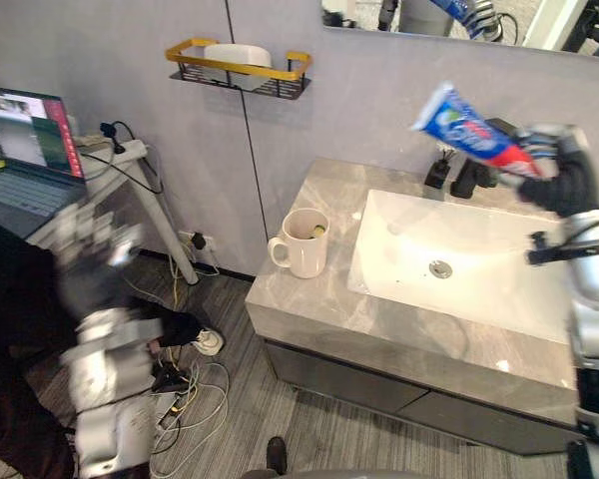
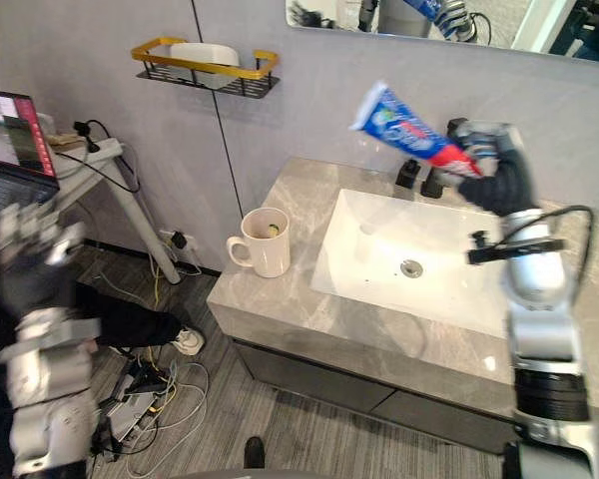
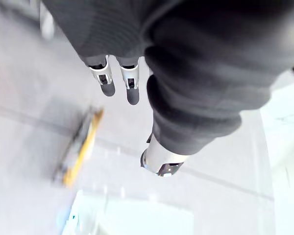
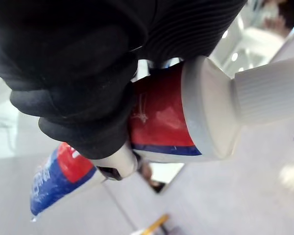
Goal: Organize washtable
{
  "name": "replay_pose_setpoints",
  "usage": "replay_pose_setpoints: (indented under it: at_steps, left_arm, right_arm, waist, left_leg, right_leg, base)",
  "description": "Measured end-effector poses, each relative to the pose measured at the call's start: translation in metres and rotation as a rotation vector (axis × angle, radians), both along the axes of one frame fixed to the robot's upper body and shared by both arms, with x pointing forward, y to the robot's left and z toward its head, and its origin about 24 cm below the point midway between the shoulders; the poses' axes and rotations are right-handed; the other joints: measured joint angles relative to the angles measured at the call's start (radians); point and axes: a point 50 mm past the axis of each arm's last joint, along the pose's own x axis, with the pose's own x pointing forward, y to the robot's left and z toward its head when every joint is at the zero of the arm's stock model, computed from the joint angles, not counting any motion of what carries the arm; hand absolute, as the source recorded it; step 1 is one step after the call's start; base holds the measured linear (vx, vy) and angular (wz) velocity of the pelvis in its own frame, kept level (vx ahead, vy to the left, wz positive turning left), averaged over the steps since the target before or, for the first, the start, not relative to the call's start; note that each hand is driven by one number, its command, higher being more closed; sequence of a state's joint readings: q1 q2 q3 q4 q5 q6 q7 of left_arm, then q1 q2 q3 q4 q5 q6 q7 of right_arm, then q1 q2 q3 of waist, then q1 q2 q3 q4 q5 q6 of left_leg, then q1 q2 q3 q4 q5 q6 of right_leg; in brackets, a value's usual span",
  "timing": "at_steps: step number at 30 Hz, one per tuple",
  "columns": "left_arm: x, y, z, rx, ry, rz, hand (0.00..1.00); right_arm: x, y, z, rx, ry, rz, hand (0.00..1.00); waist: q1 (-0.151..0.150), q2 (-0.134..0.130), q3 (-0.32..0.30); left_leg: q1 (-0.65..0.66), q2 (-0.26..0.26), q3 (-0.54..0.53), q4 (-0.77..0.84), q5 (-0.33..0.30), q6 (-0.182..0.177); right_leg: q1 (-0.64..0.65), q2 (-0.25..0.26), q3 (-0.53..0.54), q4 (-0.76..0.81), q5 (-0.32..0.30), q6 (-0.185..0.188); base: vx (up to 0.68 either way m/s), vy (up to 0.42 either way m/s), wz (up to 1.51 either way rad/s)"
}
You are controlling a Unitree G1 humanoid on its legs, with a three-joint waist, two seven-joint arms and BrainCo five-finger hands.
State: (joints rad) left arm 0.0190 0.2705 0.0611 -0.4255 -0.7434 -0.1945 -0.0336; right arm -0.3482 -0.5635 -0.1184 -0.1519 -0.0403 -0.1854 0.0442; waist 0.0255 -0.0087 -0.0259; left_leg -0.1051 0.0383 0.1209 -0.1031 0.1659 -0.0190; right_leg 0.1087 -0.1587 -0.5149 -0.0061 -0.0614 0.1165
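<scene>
1. One toothpaste tube (image 1: pixel 474 130) gripped near its cap end by the right hand (image 1: pixel 559 170), raised with the flat tail slanting up and away from the hand, over the white sink basin (image 1: pixel 419 235). White mug (image 1: pixel 304 242) well below the hand, out past the tube's tail. Probably the step in hand: passing the tube to the left hand. Best held steady until the left hand closes on it.
2. Seen again from the other eye: left hand (image 2: pixel 30 254) low and well apart from the tube, off the counter's left end.
3. Left hand's fingers (image 3: pixel 132 90) straight and relaxed, holding nothing.
4. Right hand's fingers curled round the tube's red band, just behind the white shoulder and ribbed white cap (image 4: pixel 269 93). Body blue, red and white, glossy. Looks soft and likely to dent, so hold it firmly without squeezing.
</scene>
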Motion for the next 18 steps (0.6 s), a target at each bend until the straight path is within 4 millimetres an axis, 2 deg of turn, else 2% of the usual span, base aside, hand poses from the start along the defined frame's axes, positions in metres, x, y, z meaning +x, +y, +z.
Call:
replay_pose_setpoints:
  at_steps: [1,4,7,18]
  left_arm:
    - [0.006,-0.022,0.009,0.004,-0.044,-0.121,0.00]
    - [0.013,-0.053,0.024,-0.021,-0.100,-0.299,0.00]
    - [0.014,-0.068,0.029,-0.037,-0.111,-0.369,0.00]
    - [0.014,-0.078,0.026,-0.066,-0.079,-0.426,0.00]
  right_arm:
    - [0.001,0.014,-0.001,0.011,-0.005,0.053,1.00]
    - [-0.004,0.046,-0.002,0.071,-0.034,0.171,1.00]
    - [-0.009,0.064,-0.002,0.121,-0.057,0.233,1.00]
    - [-0.014,0.092,-0.005,0.198,-0.058,0.334,1.00]
  waist:
    - [-0.001,0.008,-0.001]
    - [0.010,0.017,-0.001]
    - [0.012,0.017,-0.001]
    - [-0.002,0.018,0.000]
  left_leg:
    - [0.001,-0.004,-0.009,0.002,0.002,0.001]
    - [0.007,-0.005,-0.009,0.005,0.003,0.001]
    - [0.010,-0.004,-0.013,0.005,0.007,-0.004]
    - [0.023,-0.003,-0.006,-0.001,0.006,-0.004]
  right_leg:
    - [0.006,0.000,-0.008,0.000,0.000,0.001]
    - [0.011,0.000,-0.008,0.002,0.000,0.001]
    - [0.014,0.001,-0.009,0.002,0.000,0.000]
    - [0.024,0.001,-0.006,-0.015,-0.001,-0.003]
  base:
    - [-0.01,0.000,0.22]
    - [0.00,0.002,0.04]
    - [0.00,0.000,0.00]
    - [-0.03,0.002,0.00]
